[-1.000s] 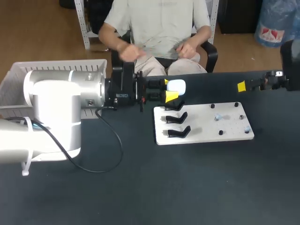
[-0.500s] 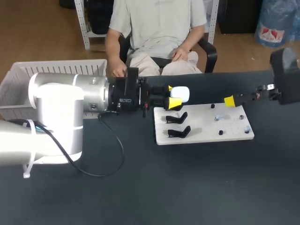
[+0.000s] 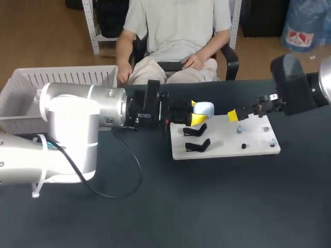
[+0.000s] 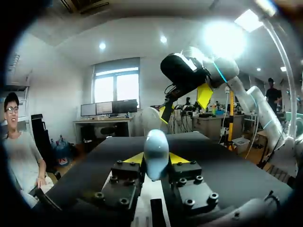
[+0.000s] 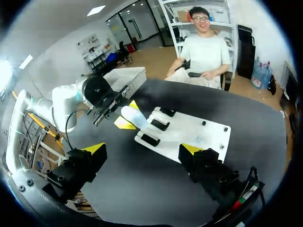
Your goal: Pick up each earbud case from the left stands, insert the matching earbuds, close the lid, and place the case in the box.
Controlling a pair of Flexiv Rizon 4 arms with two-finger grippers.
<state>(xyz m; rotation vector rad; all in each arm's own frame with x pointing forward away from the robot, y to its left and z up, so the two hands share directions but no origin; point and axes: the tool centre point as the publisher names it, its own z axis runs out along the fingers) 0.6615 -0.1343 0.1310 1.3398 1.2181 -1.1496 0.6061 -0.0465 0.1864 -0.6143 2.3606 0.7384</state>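
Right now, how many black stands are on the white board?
3, in a row on the white board: near stand, middle stand, and far stand, close to the held earbud case.

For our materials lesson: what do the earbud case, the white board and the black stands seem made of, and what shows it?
Earbud case: likely smooth, glossy plastic; pale shell with a bright sheen.
White board: probably matte plastic or painted sheet; flat, even, without glare.
Black stands: seemingly dull moulded plastic, curved shapes; the exact material is unclear.
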